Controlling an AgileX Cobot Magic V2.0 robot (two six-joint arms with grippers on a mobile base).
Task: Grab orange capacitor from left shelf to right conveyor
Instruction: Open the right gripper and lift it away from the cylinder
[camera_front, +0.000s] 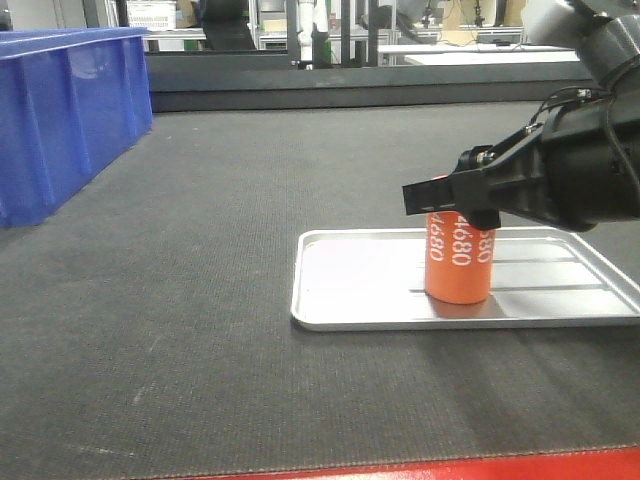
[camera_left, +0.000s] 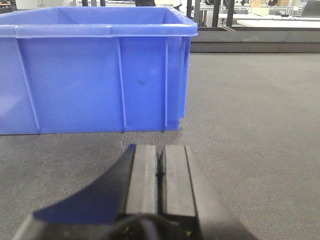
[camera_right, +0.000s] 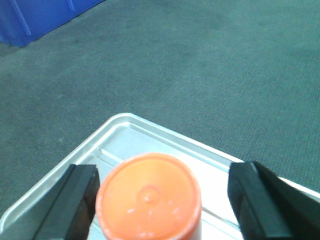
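The orange capacitor (camera_front: 458, 265) stands upright on a shallow silver tray (camera_front: 350, 290) that lies on the right conveyor (camera_front: 250, 180), a dark grey belt. My right gripper (camera_front: 450, 200) hangs at the capacitor's top, open, with one finger on each side. In the right wrist view the capacitor (camera_right: 149, 195) sits between the fingers. The left finger (camera_right: 75, 200) is close against its side and the right finger (camera_right: 257, 200) stands well apart. My left gripper (camera_left: 160, 148) is shut on nothing, low over the belt. The left shelf is out of view.
A blue plastic bin (camera_front: 60, 110) stands on the belt at the far left, directly ahead of my left gripper as the blue bin (camera_left: 95, 75). The belt's red front edge (camera_front: 450, 470) runs along the bottom. A dark rail (camera_front: 350, 85) borders the belt's far side.
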